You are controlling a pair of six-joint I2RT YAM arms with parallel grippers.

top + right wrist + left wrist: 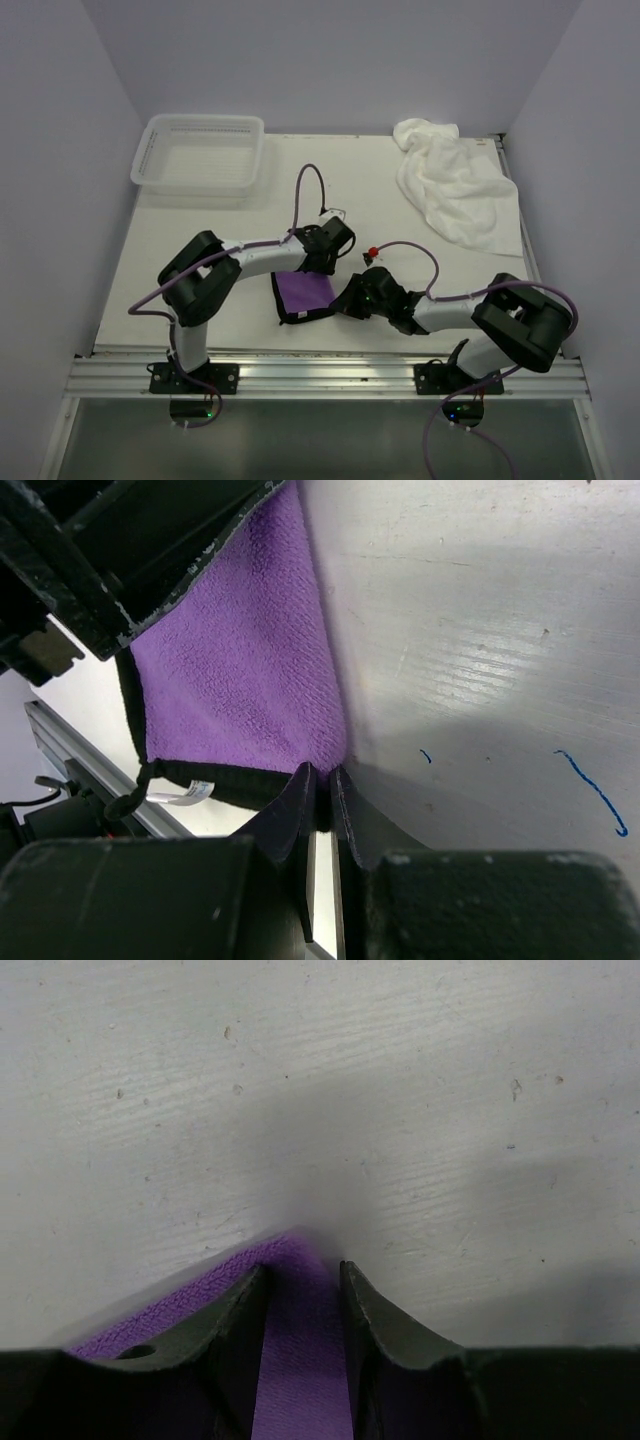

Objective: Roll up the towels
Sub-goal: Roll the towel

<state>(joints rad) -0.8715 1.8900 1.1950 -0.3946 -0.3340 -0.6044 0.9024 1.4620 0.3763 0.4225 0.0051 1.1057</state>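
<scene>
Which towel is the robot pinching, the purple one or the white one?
The small purple towel, lying between the two arms. The big white towel sits crumpled at the far right corner, untouched.

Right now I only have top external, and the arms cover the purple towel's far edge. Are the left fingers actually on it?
Observer: In the left wrist view, a fold of the purple towel stands between the left fingers. They are apart, and I cannot tell whether they pinch it.
Operator: And the right side?
Observer: In the right wrist view, the right fingers are shut on the towel's dark-trimmed corner.
Operator: Anything near that corner?
Observer: A small white tag sticks out of the trim, a little along from those fingers.
</scene>
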